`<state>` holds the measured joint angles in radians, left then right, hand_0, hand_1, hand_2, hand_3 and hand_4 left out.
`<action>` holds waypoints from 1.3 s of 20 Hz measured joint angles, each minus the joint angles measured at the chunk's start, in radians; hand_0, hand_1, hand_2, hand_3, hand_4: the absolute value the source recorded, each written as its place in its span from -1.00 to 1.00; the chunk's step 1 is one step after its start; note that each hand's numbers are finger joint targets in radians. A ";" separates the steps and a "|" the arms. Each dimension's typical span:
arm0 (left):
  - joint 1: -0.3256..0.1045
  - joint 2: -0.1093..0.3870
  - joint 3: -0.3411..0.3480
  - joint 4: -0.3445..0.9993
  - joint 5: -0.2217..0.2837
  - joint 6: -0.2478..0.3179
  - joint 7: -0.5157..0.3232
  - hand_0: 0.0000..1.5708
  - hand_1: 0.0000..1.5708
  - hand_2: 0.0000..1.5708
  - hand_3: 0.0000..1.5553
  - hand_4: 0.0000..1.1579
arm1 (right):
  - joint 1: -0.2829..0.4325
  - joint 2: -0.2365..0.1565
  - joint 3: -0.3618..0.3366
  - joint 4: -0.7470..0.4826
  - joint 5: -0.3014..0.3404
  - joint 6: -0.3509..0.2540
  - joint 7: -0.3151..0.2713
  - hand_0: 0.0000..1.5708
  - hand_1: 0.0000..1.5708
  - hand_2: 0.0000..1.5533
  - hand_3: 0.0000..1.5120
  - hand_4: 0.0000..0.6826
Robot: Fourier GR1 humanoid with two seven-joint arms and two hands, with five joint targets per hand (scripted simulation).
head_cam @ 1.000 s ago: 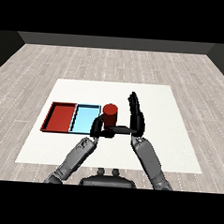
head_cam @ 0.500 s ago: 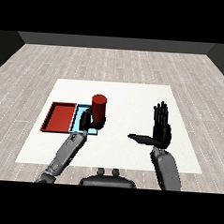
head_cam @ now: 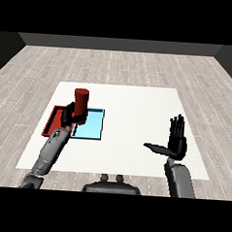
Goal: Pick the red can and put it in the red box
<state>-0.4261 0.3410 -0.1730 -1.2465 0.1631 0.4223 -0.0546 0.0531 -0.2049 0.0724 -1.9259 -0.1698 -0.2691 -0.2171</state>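
Observation:
My left hand (head_cam: 70, 116) is curled round the lower part of the red can (head_cam: 81, 101), which stands upright in the air. The can hangs over the line where the red tray (head_cam: 53, 121) meets the light blue tray (head_cam: 91, 131). My left forearm covers part of the red tray. Far to the right, my right hand (head_cam: 176, 143) is raised above the white table (head_cam: 138, 104) with straight fingers and thumb stretched left, holding nothing.
The two trays lie side by side on the left part of the table, the red one to the left. Grey wooden floor surrounds the table.
My left hand has carried the can left, from above the blue tray toward the red one. My right hand has drawn back to the right and lower.

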 measured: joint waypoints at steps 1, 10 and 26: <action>0.003 0.025 0.020 0.030 -0.002 -0.006 0.002 1.00 1.00 1.00 0.92 0.96 | 0.015 -0.004 -0.008 -0.005 -0.007 0.005 0.000 -1.00 -1.00 -1.00 -1.00 -1.00; -0.055 0.189 0.149 0.393 -0.060 -0.044 -0.039 1.00 1.00 0.95 0.84 0.76 | -0.018 0.012 -0.023 0.092 -0.014 0.034 -0.037 -1.00 -1.00 -1.00 -1.00 -1.00; -0.272 0.111 0.189 1.055 -0.165 -0.089 -0.140 -1.00 -1.00 -1.00 -1.00 0.09 | -0.117 0.017 -0.015 0.259 0.103 0.012 -0.084 -1.00 -1.00 -1.00 -1.00 -1.00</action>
<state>-0.6977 0.4522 0.0160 -0.1914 -0.0015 0.3333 -0.1951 -0.0637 -0.1883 0.0575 -1.6669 -0.0670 -0.2574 -0.3011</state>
